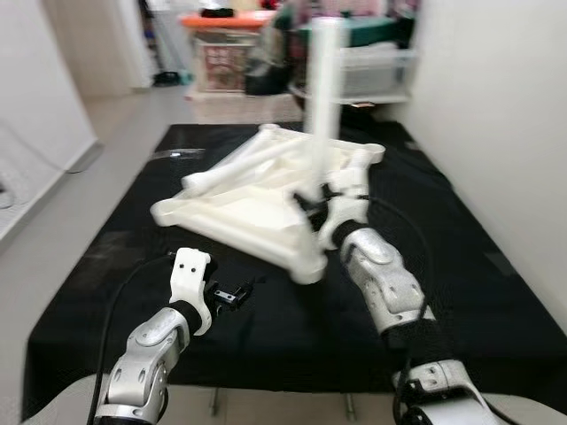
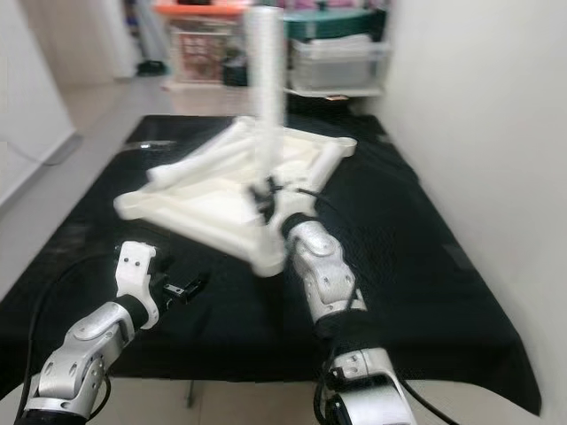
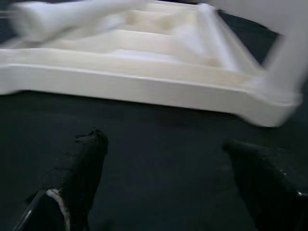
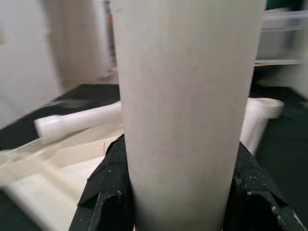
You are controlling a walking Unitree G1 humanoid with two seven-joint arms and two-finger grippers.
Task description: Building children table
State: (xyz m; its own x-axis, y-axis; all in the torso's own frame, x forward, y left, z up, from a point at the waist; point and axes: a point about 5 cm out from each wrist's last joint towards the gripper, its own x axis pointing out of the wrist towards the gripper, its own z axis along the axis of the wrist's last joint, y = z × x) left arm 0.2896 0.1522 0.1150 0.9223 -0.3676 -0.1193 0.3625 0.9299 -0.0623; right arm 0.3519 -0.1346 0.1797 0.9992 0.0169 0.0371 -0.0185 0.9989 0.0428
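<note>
A white plastic table top (image 1: 221, 208) lies upside down on the black cloth (image 1: 478, 292). My right gripper (image 1: 314, 199) is shut on a white table leg (image 1: 323, 80) and holds it upright over the top's underside; in the right wrist view the leg (image 4: 185, 106) sits between the black fingers (image 4: 108, 187). Another white leg (image 1: 239, 168) lies across the underside. My left gripper (image 1: 232, 295) hovers open low over the cloth, just in front of the top's near edge (image 3: 144, 89), with nothing between its fingers (image 3: 82, 178).
Shelves with boxes (image 1: 226, 53) and a clear plastic bin (image 1: 372, 71) stand behind the cloth. A white wall (image 1: 496, 106) runs along the right. Bare floor (image 1: 80, 195) lies to the left.
</note>
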